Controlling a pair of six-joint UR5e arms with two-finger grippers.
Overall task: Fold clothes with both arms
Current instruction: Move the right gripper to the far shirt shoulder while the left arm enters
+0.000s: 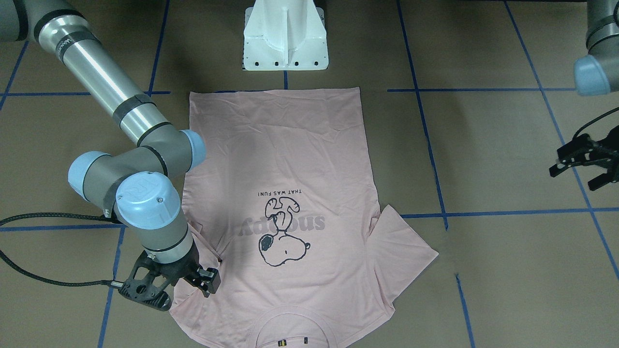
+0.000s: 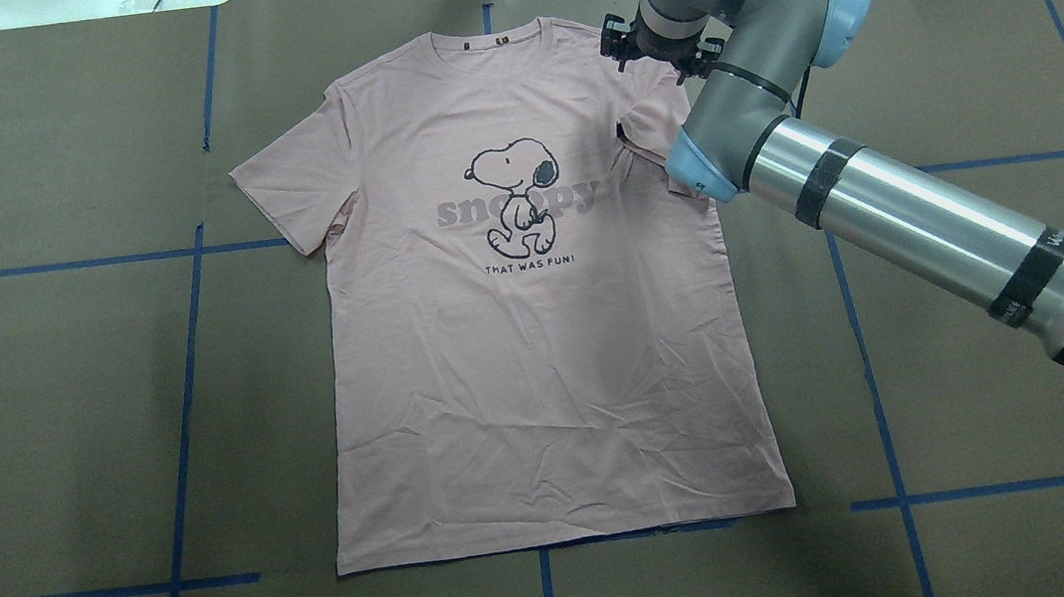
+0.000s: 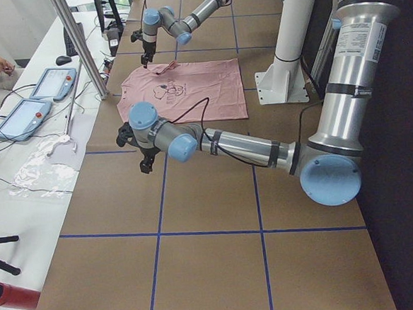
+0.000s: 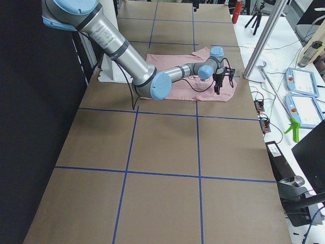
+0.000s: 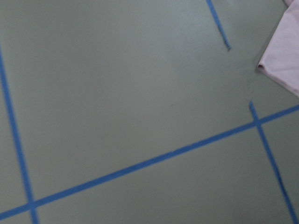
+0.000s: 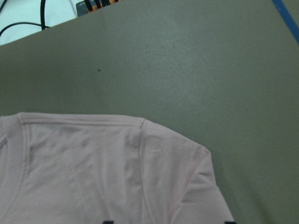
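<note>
The pale pink T-shirt lies flat and print up on the brown table, collar toward the far edge, with Snoopy on its chest. My right gripper hovers over the shirt's shoulder by the collar, open. In the right wrist view that shoulder seam lies between two dark fingertips at the bottom edge. The right arm hides part of the sleeve on that side. My left gripper hangs open over bare table, well off to the side of the other sleeve, whose corner shows in the left wrist view.
The white pedestal base stands just past the shirt's hem. Blue tape lines grid the brown table cover. A side table with tablets, a metal pole and a person's hands lies beyond the far edge.
</note>
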